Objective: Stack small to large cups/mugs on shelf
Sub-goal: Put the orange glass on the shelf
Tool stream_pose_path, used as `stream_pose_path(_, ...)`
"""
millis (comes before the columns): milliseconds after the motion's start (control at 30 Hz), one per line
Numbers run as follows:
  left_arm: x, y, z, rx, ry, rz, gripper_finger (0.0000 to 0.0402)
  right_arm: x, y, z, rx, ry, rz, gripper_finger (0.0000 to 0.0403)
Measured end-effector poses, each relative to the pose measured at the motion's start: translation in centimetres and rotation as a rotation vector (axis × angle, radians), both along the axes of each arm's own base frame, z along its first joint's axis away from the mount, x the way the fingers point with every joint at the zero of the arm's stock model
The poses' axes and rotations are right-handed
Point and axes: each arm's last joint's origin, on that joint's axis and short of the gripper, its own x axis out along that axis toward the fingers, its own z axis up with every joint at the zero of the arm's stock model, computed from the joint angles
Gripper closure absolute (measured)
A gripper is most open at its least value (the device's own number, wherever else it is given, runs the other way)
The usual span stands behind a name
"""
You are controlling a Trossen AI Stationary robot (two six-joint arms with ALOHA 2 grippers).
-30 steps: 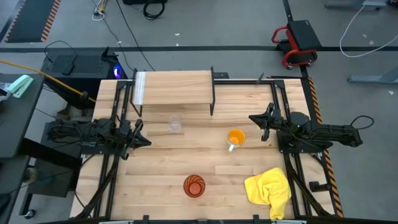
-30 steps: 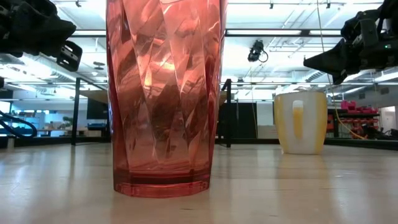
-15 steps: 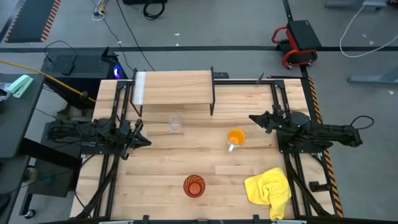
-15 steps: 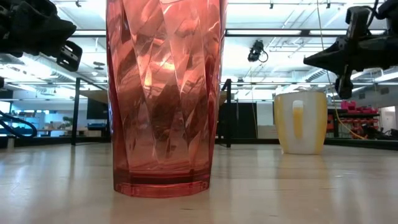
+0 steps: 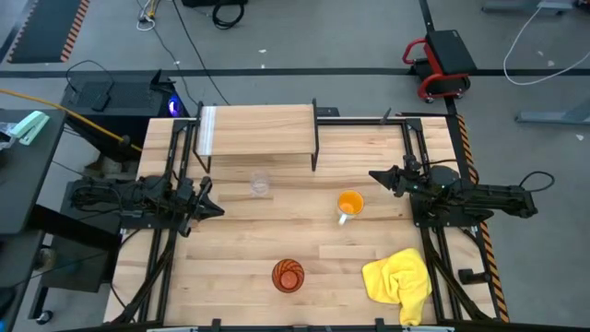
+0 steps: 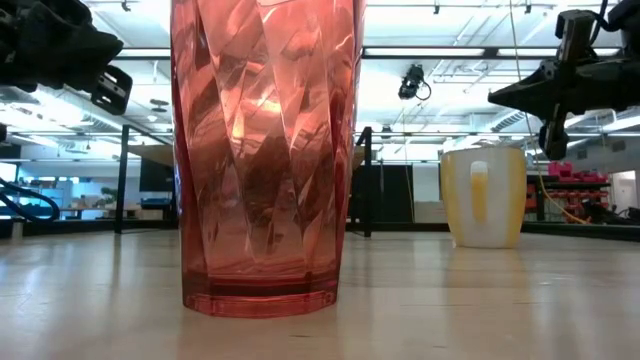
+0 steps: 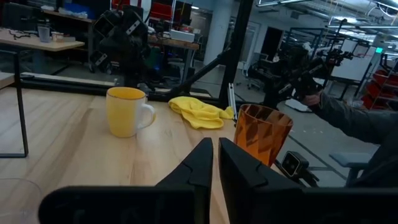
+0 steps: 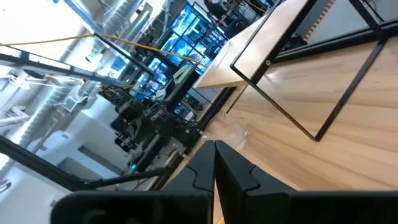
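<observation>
From above: shelf (image 5: 257, 130) at the far edge of the table (image 5: 240, 267), its top bare. Small clear glass (image 5: 261, 184) on the tabletop just in front of the shelf. Orange mug (image 5: 349, 204) to the right of the glass, handle toward the near edge. Ribbed tumbler (image 5: 288, 275) near the front edge, well apart from both. Yellow cloth (image 5: 400, 279) bunched at the front right corner. Left gripper (image 5: 210, 208) at the table's left side, fingers pinched together, nothing held, tips toward the middle. Right gripper (image 5: 376, 175) at the right side, above and just beyond the mug, fingers narrow and empty, not touching the mug.

From table height: tumbler (image 6: 267, 150) upright and filling the foreground. Mug (image 6: 484, 196) upright farther back on the right, pale handle facing the camera. Right gripper (image 6: 495, 98) hanging in the air above the mug's rim. Left arm dark at the upper left corner.

From the left wrist: own fingers (image 7: 200, 165) nearly together with a thin slit between. Beyond them, mug (image 7: 126, 111), cloth (image 7: 200, 111) and tumbler (image 7: 263, 132) all standing on the table; a person's sleeve (image 7: 354, 121) in the room behind.

From the right wrist: own fingers (image 8: 204, 165) closed to a narrow seam, empty. Shelf (image 8: 261, 46) ahead on its black legs, glass (image 8: 234, 133) faint on the wood beside it.
</observation>
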Motion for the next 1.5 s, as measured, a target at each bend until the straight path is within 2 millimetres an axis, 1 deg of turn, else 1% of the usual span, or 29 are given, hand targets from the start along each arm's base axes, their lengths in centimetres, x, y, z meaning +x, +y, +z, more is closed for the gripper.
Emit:
stream_pose_path(133,0.0,0.0,0.0,0.024,-0.01,0.001,0.0373,0.0,0.1,0.2,-0.024,-0.015,0.023,0.0388)
stream_pose_path(233,0.0,0.0,0.1,0.023,-0.013,0.002,0.0377,0.1,0.5,1.0,-0.174,-0.071,0.145,0.0388)
stream_pose_path(333,0.0,0.0,0.2,0.066,-0.039,0.004,0.0378,-0.1,1.1,2.2,-0.301,-0.179,0.257,0.0388)
stream_pose_path(400,0.0,0.0,0.4,0.068,-0.06,0.005,0.0375,-0.3,1.5,2.9,-0.366,-0.25,0.312,0.0388)
stream_pose_path(467,0.0,0.0,0.6,0.059,-0.077,0.005,0.0371,-0.5,1.8,3.7,-0.411,-0.284,0.353,0.0388)
stream_pose_path(600,-0.1,0.0,0.9,0.051,-0.105,0.006,0.0366,-0.8,2.3,5.4,-0.453,-0.319,0.404,0.0388)
stream_pose_path(733,-0.1,0.0,1.0,0.051,-0.115,0.006,0.0369,-0.2,2.9,6.9,-0.493,-0.292,0.462,0.0388)
stream_pose_path(800,-0.1,0.0,1.1,0.049,-0.124,0.007,0.0372,0.6,3.3,7.5,-0.507,-0.253,0.496,0.0388)
stream_pose_path(900,-0.1,0.0,1.1,0.045,-0.133,0.007,0.0377,2.4,4.0,8.7,-0.52,-0.184,0.553,0.0388)
stream_pose_path(1000,-0.1,0.0,1.2,0.012,-0.132,0.003,0.0378,4.8,5.1,10.2,-0.53,-0.118,0.617,0.0388)
stream_pose_path(1167,-0.1,0.0,1.2,-0.106,-0.1,-0.024,0.0372,8.9,7.5,12.4,-0.568,0.029,0.742,0.0388)
stream_pose_path(1233,-0.2,-0.1,1.2,-0.129,-0.092,-0.051,0.0369,10.4,8.4,12.9,-0.571,0.106,0.781,0.0388)
stream_pose_path(1367,-0.2,-0.5,1.2,-0.182,-0.071,-0.103,0.0366,13.2,10.1,13.5,-0.575,0.22,0.797,0.0388)
stream_pose_path(1500,-0.3,-0.9,1.1,-0.199,-0.057,-0.159,0.0367,15.4,11.7,13.3,-0.579,0.323,0.811,0.0388)
